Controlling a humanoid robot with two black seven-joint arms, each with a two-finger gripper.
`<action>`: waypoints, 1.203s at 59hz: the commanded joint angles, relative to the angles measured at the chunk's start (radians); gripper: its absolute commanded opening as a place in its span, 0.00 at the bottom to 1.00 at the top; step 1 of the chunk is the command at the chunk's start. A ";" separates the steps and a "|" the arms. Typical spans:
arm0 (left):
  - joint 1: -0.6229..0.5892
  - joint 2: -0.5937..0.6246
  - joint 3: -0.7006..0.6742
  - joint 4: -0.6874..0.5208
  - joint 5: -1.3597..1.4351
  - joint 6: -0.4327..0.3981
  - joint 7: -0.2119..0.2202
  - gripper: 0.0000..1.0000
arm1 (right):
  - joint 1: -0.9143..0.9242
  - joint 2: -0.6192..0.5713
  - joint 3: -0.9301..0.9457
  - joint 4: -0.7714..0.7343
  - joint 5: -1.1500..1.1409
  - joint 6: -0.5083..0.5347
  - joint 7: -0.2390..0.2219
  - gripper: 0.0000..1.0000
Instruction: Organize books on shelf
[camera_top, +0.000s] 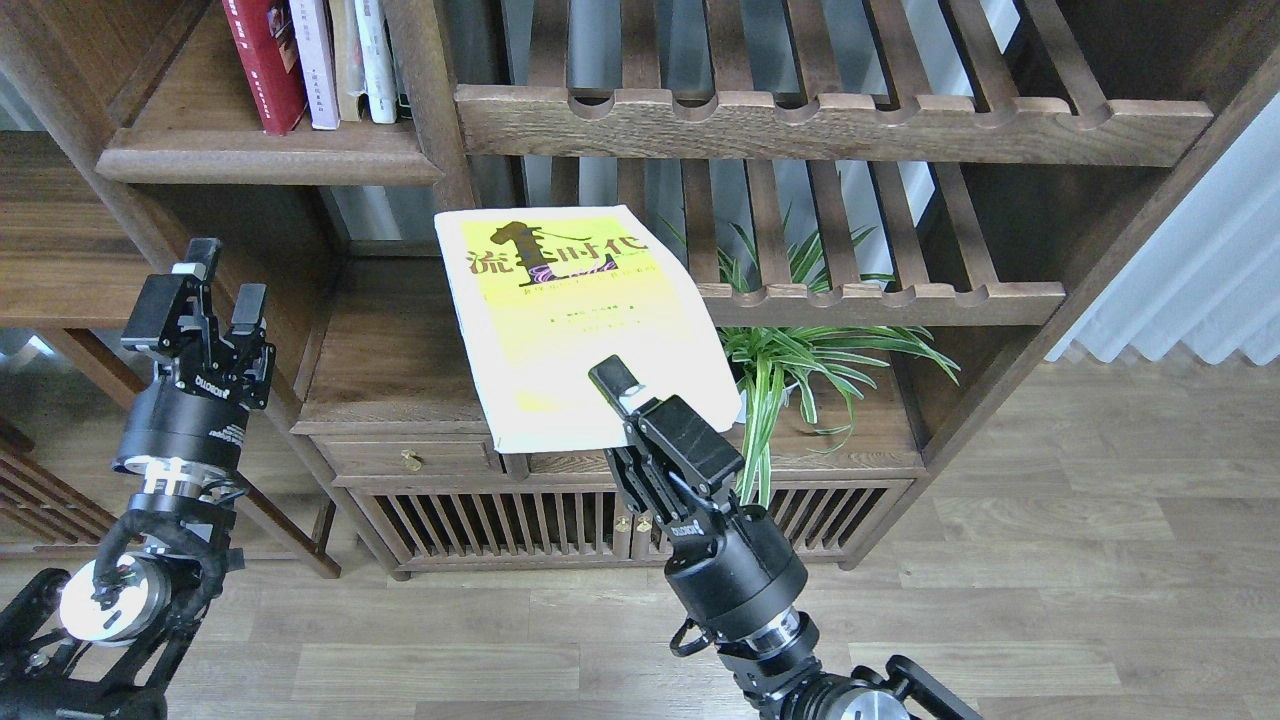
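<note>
The right gripper (628, 400) is closed on the near lower edge of the yellow-green book (585, 320), one finger lying across the cover and the other hidden beneath it. White lettering runs along the gripper's black body but is too small to read with certainty. The book is held in the air, cover up and tilted, in front of the cabinet and below the slatted racks (830, 125). Its cover is bright yellow fading to a white border, with big dark Chinese characters across the top, of which 流 and 时代 can be made out; beneath them sits a purple scrawl and some small lines too fine to read.

The left gripper (215, 290) stands upright to the left, its fingers apart and holding nothing, with the same small white lettering on its body.

On the dark brown shelf (270, 160) at upper left, the dark red book (265, 60) and the pale lavender-white book (315, 55) stand side by side, with thin cream and white-spined books (365, 55) just to their right. A green plant (800, 350) sits behind the held book.
</note>
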 joint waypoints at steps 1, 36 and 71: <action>0.001 0.009 -0.006 0.001 0.038 0.000 -0.004 0.88 | 0.003 0.000 -0.005 -0.010 -0.002 -0.001 0.000 0.11; -0.042 0.052 0.066 -0.076 0.067 0.000 0.010 0.88 | 0.009 0.000 -0.004 -0.057 0.000 0.000 -0.057 0.13; 0.049 0.232 0.153 -0.065 0.063 0.000 0.015 0.90 | -0.012 0.000 0.018 -0.063 0.000 0.049 -0.060 0.18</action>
